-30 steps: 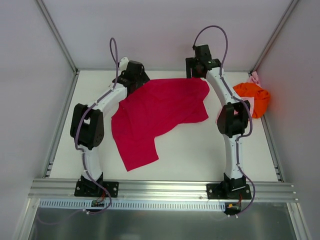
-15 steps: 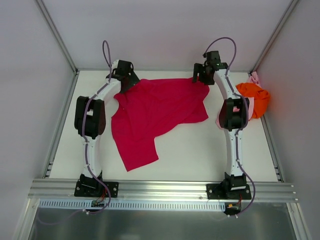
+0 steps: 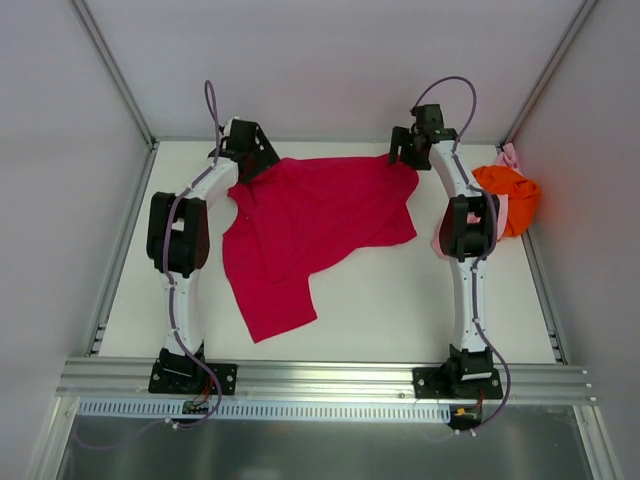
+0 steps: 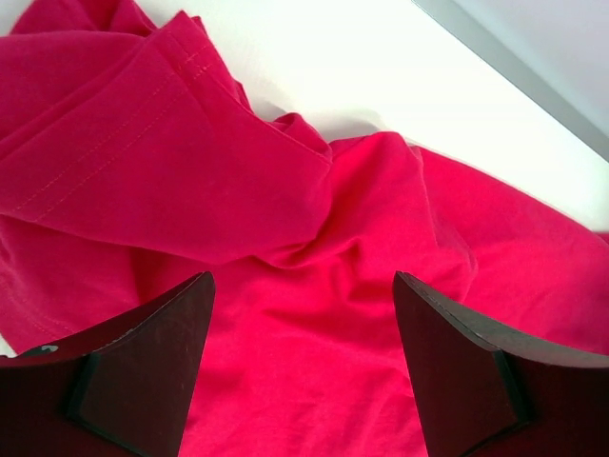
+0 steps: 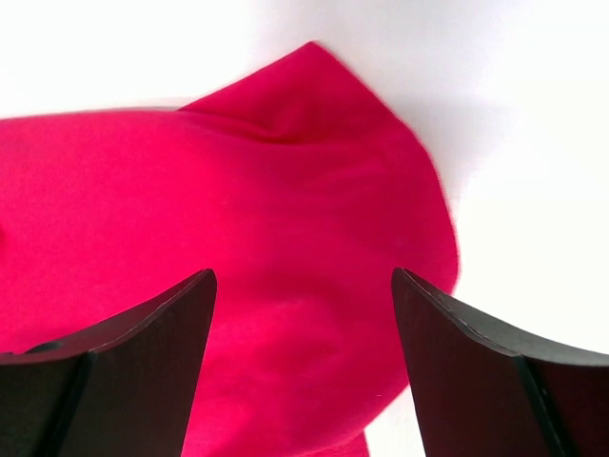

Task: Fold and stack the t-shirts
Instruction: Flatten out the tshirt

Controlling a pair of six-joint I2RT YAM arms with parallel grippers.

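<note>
The crimson t-shirt (image 3: 310, 225) lies spread and rumpled across the middle of the white table, one part reaching toward the near left. My left gripper (image 3: 258, 165) is open over its far left corner; the left wrist view shows red cloth (image 4: 314, 286) with a folded sleeve between the spread fingers (image 4: 143, 362). My right gripper (image 3: 400, 160) is open over the far right corner; the right wrist view shows the cloth's corner (image 5: 285, 238) between the fingers (image 5: 476, 371). The orange t-shirt (image 3: 508, 192) lies bunched at the far right, with a bit of the pale pink t-shirt (image 3: 511, 154) behind it.
The white table (image 3: 400, 310) is walled by grey panels on three sides. A metal rail (image 3: 320, 378) runs along the near edge with both arm bases on it. The orange and pink shirts sit against the right wall.
Both arms have moved outward to the shirt's far corners. The shirt's far edge has not changed. Over the last half second little has moved.
</note>
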